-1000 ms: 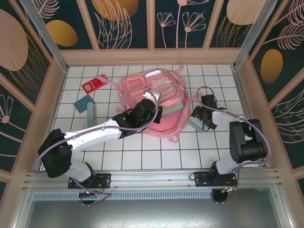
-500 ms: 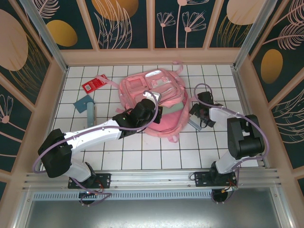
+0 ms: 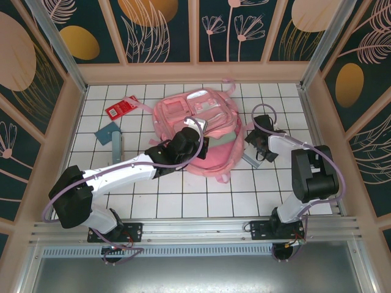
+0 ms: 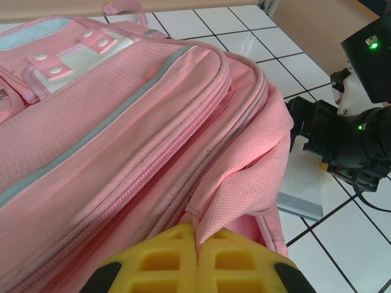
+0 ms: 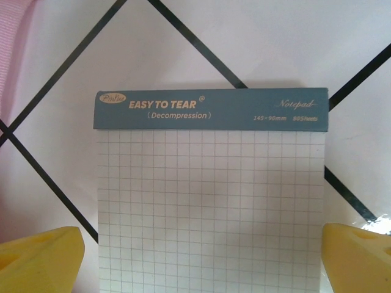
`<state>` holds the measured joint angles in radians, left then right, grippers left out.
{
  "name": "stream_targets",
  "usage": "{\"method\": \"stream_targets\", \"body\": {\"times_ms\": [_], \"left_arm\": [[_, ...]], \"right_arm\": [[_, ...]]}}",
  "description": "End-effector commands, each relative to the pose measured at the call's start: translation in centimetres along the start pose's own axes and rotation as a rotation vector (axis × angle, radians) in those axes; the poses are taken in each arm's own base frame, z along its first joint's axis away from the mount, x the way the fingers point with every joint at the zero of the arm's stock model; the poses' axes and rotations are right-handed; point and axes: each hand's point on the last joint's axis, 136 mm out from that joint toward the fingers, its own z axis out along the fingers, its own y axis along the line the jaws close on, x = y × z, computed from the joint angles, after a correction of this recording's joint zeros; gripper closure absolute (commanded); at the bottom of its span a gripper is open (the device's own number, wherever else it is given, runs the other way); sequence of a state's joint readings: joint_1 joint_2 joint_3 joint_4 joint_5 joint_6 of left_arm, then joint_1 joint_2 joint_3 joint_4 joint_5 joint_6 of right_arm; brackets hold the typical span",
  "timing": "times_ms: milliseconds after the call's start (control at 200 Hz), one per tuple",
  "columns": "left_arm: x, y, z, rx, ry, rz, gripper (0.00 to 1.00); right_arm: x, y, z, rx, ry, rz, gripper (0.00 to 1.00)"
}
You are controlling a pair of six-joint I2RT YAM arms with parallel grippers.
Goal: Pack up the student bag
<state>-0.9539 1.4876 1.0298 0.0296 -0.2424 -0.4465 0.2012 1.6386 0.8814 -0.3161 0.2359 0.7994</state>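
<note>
The bag [image 3: 201, 122] lies flat in the middle of the table [image 3: 183, 195], nearer the far edge than the near one. The left gripper [image 4: 197, 259] is clamped tight on a small fold of pink fabric beside a zip seam. This is probably to hold the mouth up; the opening shows beside the gripper in the top view. The right gripper [image 5: 198, 259] has its jaws wide, one on either side of a gridded notepad [image 5: 211, 195]. The notepad lies on the table just beside the bag's right side.

The notepad is thin and flat on a glossy surface, so closing fingers [image 5: 43, 259] may push it along or ride over the cover instead of lifting it. A grip that catches only the top sheets could peel or rip them (the header itself says "easy to tear"). The pinched fold is slight. If it slips free the fabric would sag, and the notepad would then butt against cloth rather than go in. A hard pull by the left arm could also drag the whole bag onto the notepad.
</note>
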Motion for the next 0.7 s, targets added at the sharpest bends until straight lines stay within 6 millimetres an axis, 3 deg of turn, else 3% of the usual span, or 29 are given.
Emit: {"method": "stream_targets", "body": {"times_ms": [0,551,696], "left_arm": [[-2.1,-0.3,-0.6,0.023,-0.077,-0.030,1.00],[-2.1,0.0,-0.6,0.023,-0.076,-0.035,1.00],[-2.2,-0.1,-0.7,0.024,-0.077,-0.038,1.00]], "right_arm": [[0.5,0.0,0.3,0.040,0.016,0.006,0.01],[1.6,0.4,2.1,0.096,0.055,-0.094,0.01],[2.9,0.2,2.9,0.075,0.101,-0.111,0.03]]}}
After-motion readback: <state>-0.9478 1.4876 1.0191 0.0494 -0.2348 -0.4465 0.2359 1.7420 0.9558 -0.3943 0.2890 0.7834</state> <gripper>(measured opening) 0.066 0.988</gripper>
